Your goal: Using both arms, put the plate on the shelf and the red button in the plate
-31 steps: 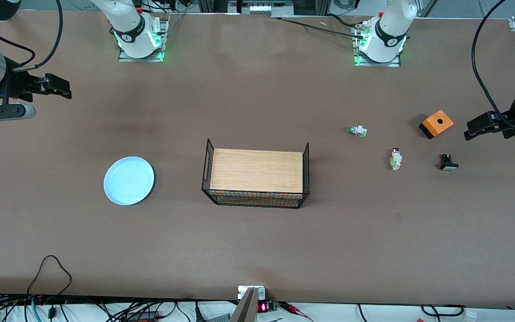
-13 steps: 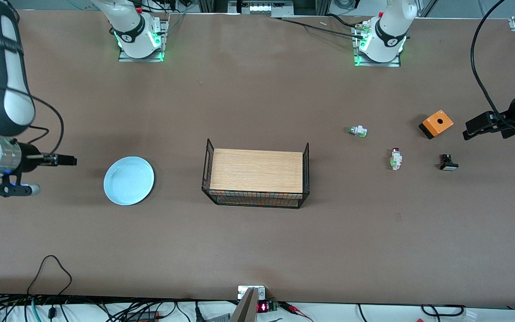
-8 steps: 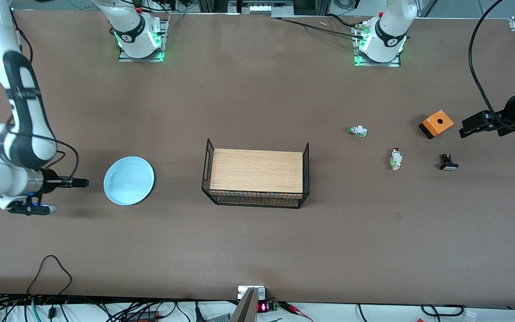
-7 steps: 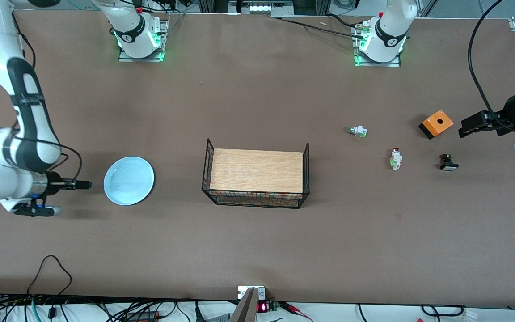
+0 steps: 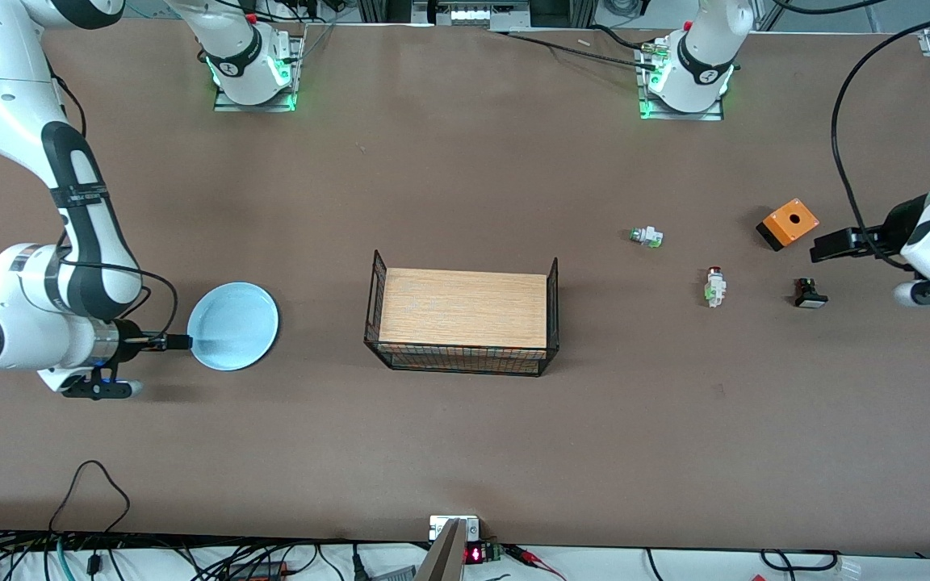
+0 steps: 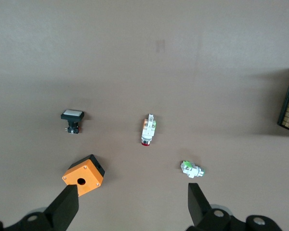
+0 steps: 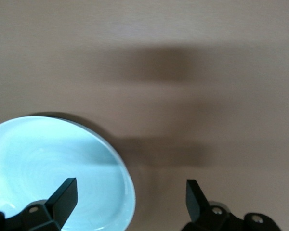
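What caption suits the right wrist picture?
Open right gripper at the rim of the round, glossy pale blue plate on the brown table.

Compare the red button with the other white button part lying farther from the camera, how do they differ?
The red button has a dark red cap; the other white button part has none. The red button lies nearer the camera, lengthwise toward it; the other lies crosswise, nearer the wire basket. Both are tiny, white-bodied with green bits, lying untouched on the table.

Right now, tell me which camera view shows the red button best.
The left wrist view: the red button lies large, its dark red cap, white body and green end distinct. The front view shows it tiny, between two other small parts. The right wrist view misses it.
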Robot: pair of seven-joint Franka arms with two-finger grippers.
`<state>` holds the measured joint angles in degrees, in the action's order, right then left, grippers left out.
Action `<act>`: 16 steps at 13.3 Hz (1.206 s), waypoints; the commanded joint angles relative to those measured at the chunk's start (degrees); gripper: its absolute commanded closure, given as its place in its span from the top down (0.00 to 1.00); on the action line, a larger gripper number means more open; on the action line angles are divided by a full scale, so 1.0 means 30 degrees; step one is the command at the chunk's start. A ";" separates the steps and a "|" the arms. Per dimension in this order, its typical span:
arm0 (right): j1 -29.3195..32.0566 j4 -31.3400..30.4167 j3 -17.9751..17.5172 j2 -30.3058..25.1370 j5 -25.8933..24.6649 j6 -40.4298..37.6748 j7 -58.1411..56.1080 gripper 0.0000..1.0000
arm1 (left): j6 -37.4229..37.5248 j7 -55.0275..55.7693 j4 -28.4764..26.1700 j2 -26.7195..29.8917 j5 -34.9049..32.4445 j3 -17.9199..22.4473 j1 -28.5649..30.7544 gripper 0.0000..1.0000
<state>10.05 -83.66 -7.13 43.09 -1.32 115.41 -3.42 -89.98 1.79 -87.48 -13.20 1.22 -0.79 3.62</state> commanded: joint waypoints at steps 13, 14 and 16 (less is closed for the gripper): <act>-0.0508 0.0084 0.0032 0.1514 0.0117 0.1551 -0.0355 0.75 | -0.9114 -0.0188 -0.7866 -0.2925 -0.0320 -0.0205 0.0111 1.00; -0.0508 0.0084 0.0032 0.1515 0.0175 0.1493 -0.0326 0.61 | -0.9408 -0.0188 -0.8247 -0.2925 -0.0175 -0.0205 0.0111 1.00; -0.0391 0.0055 0.0032 0.1573 0.0205 0.1346 -0.0296 0.46 | -1.0256 -0.0217 -0.8951 -0.3187 -0.0144 -0.0234 0.0053 1.00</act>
<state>8.25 -83.71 -6.80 47.34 -1.31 119.74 -3.46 -118.06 1.72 -110.85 -24.14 0.85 -1.17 3.66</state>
